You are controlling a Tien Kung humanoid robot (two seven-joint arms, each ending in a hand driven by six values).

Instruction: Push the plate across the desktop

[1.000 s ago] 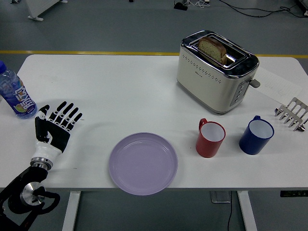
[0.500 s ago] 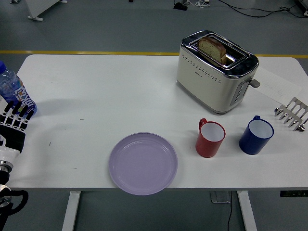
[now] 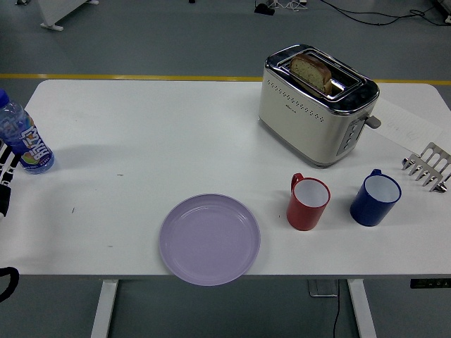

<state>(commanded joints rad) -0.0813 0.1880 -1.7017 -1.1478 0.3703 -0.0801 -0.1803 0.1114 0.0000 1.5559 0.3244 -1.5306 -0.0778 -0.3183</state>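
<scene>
A lilac plate (image 3: 209,239) lies flat on the white table (image 3: 176,134) near its front edge, left of centre. My left hand (image 3: 4,172) shows only as a sliver at the picture's left edge, far to the left of the plate and just beside a water bottle (image 3: 21,135). Its fingers are cut off by the frame. My right hand is out of view. Nothing touches the plate.
A red mug (image 3: 308,202) and a blue mug (image 3: 375,198) stand right of the plate. A silver toaster (image 3: 315,103) with bread in a slot stands at the back right. A metal rack (image 3: 427,166) and a paper sheet (image 3: 406,124) lie at the far right.
My left hand has drawn back to the left, from above the table near the bottle to almost out of the picture. The plate has not moved.
</scene>
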